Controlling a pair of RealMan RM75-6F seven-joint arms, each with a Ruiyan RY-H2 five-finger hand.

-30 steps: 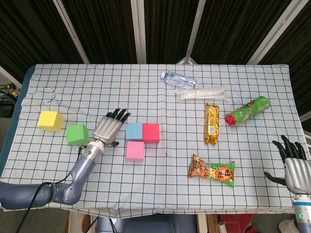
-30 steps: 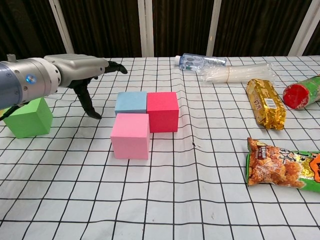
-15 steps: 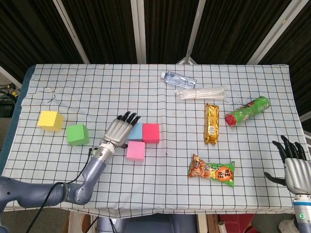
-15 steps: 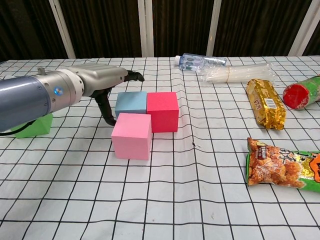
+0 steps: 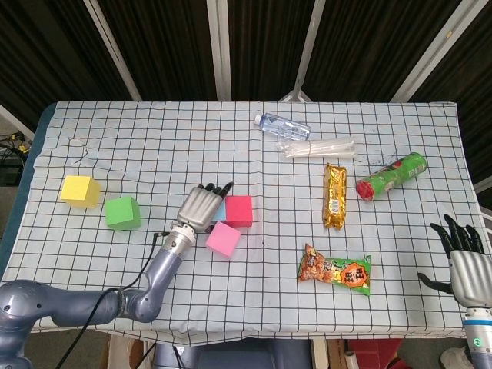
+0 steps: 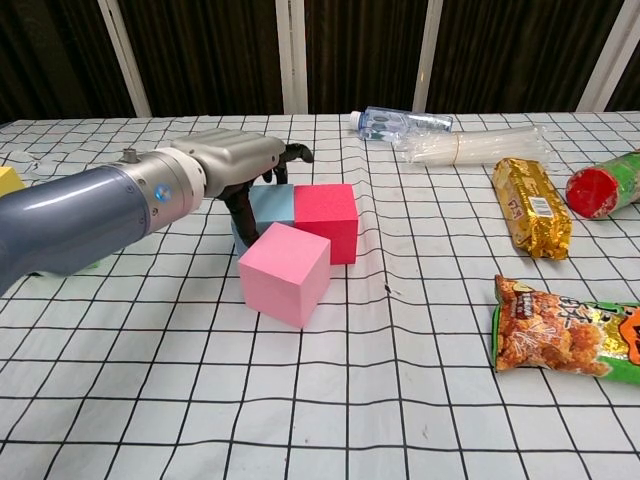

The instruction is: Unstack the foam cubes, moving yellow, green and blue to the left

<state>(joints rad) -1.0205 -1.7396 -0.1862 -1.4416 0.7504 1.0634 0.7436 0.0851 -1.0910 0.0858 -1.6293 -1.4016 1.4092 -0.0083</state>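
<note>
My left hand (image 5: 201,206) hovers over the blue cube (image 5: 221,209), hiding most of it. In the chest view the left hand (image 6: 235,160) has its fingers reaching past the far edge of the blue cube (image 6: 272,203) and its thumb down at the cube's front face; the cube stands on the table. The red cube (image 5: 239,210) touches the blue one on its right. The pink cube (image 5: 223,240) lies in front, turned askew. The green cube (image 5: 123,212) and yellow cube (image 5: 79,190) stand apart at the left. My right hand (image 5: 463,257) is open at the lower right.
Right of the cubes lie an orange snack bag (image 5: 335,268), a gold packet (image 5: 334,195), a green can (image 5: 391,176), a clear plastic bag (image 5: 319,147) and a water bottle (image 5: 281,124). The checkered cloth's left edge (image 5: 23,207) is a short way left of the yellow cube.
My left hand has moved right from beside the green cube to over the blue cube. The pink cube has been nudged right and rotated. The right hand has not moved.
</note>
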